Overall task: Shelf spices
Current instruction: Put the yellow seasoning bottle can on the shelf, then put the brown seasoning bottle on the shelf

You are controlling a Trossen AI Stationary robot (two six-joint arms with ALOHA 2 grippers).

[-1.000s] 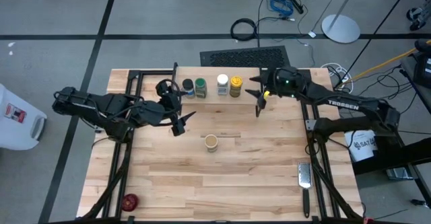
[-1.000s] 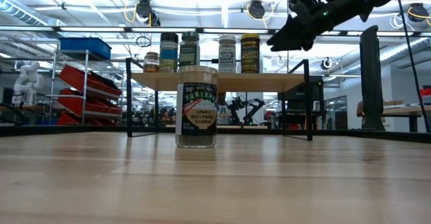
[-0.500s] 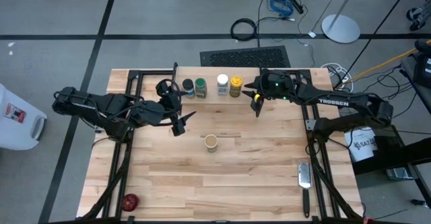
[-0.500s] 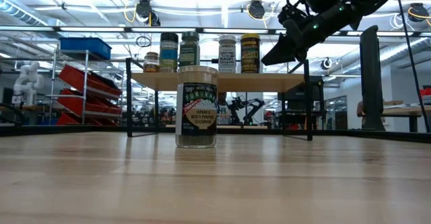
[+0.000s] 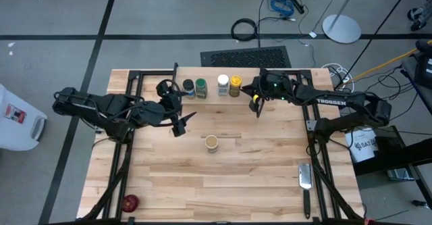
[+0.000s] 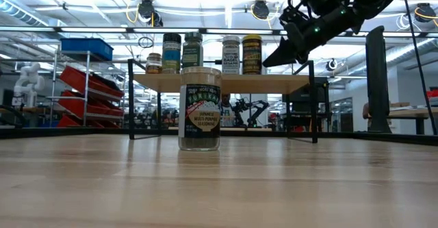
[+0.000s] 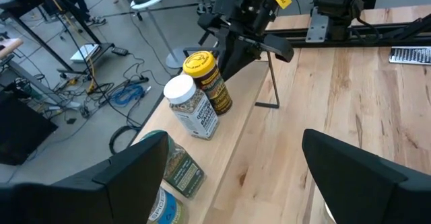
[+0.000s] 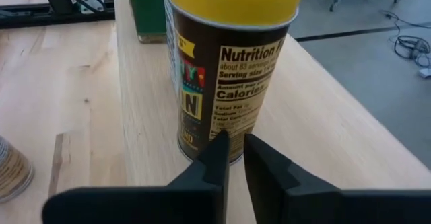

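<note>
The shelf [image 6: 219, 83] stands at the table's far side. Upright on its plank are the dark-lidded jar [image 5: 188, 86], the green-lidded jar [image 5: 200, 88], the white-capped jar [image 5: 223, 84] and the yellow jar [image 5: 235, 84]. A tan jar [image 5: 212, 143] stands on the table in front of the shelf, and it fills the middle of the low view as the tan jar [image 6: 200, 108]. My right gripper [image 5: 248, 91] is shut, right beside the yellow jar. My left gripper [image 5: 183, 122] hangs open near the shelf's left part, holding nothing. My right gripper has its shut fingertips [image 8: 219, 150] at the yellow jar's lower wall [image 8: 202, 133], just above the plank. They come slanting down from the table's right side. I cannot tell whether they touch the jar. The jar stands upright on the shelf.
A flat metal grater [image 5: 305, 178] lies near the table's right edge. A small red round object [image 5: 129, 201] sits at the near left corner. Bare tabletop lies around the tan jar. The black shelf leg [image 7: 271, 83] stands close to my right gripper.
My right gripper has moved down and toward the table's left, up to the yellow jar's right side, and its fingers have come together.
</note>
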